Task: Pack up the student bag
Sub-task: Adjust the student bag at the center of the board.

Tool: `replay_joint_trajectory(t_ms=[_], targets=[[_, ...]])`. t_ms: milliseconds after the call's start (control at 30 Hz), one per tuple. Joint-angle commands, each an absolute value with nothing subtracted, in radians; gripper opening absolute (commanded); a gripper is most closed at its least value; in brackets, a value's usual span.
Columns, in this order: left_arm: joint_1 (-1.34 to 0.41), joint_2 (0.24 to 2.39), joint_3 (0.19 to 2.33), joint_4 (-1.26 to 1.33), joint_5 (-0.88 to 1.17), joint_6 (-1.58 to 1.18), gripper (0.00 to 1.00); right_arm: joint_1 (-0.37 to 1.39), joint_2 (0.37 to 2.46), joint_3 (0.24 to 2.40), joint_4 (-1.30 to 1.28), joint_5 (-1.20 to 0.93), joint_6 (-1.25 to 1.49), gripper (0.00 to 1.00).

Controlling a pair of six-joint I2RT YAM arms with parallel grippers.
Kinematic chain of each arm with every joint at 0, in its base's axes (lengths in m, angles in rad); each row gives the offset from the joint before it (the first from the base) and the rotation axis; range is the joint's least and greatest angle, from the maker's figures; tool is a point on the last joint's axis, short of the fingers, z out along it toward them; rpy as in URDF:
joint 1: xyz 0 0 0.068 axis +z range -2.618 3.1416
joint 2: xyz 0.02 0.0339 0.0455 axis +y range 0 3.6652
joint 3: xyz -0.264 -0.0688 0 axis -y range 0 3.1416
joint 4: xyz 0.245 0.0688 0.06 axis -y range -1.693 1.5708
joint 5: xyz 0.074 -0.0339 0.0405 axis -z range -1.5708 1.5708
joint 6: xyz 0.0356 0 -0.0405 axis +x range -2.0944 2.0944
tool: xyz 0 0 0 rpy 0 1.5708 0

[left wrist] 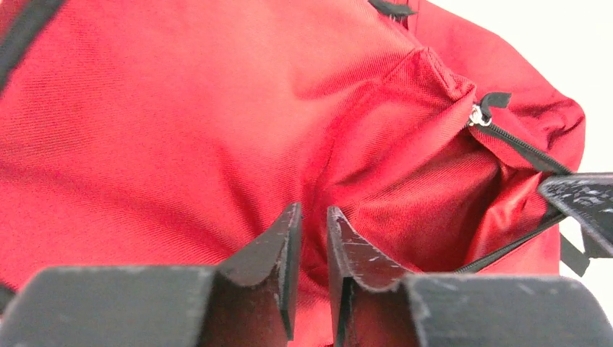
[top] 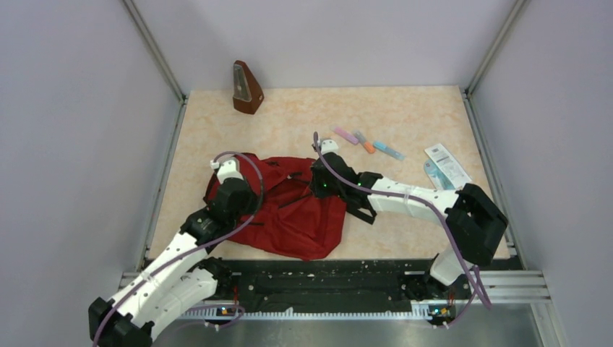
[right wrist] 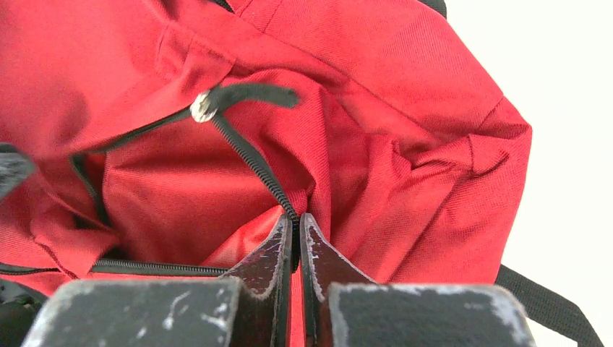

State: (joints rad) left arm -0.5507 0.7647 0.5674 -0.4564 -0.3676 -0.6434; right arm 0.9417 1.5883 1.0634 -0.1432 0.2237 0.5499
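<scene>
Right wrist alone shows right pincer (right wrist: pixel 296 235) pinching student bag (right wrist: pixel 405 108) zipper (right wrist: pixel 249 155).

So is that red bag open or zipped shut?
Open: the student bag shows parted zipper edges and red lining inside.

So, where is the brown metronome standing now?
In the top view the metronome stands at the far edge of the table, left of centre, well beyond the student bag and apart from it.
</scene>
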Motion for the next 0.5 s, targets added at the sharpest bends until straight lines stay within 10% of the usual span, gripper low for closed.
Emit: replay_joint_trajectory(t_ms=[0, 200, 467], targets=[[-0.535, 0.685, 0.644, -0.522, -0.452, -0.62, 0.28, 0.919, 1.547, 1.047, -0.196, 0.29, 0.513, 0.0], [-0.535, 0.664, 0.615, -0.418, -0.398, -0.612, 0.59, 0.919, 1.549, 1.045, -0.176, 0.26, 0.513, 0.0], [-0.535, 0.923, 0.631, -0.334, -0.234, -0.591, 0.74, 0.919, 1.538, 1.044, -0.167, 0.251, 0.507, 0.0]])
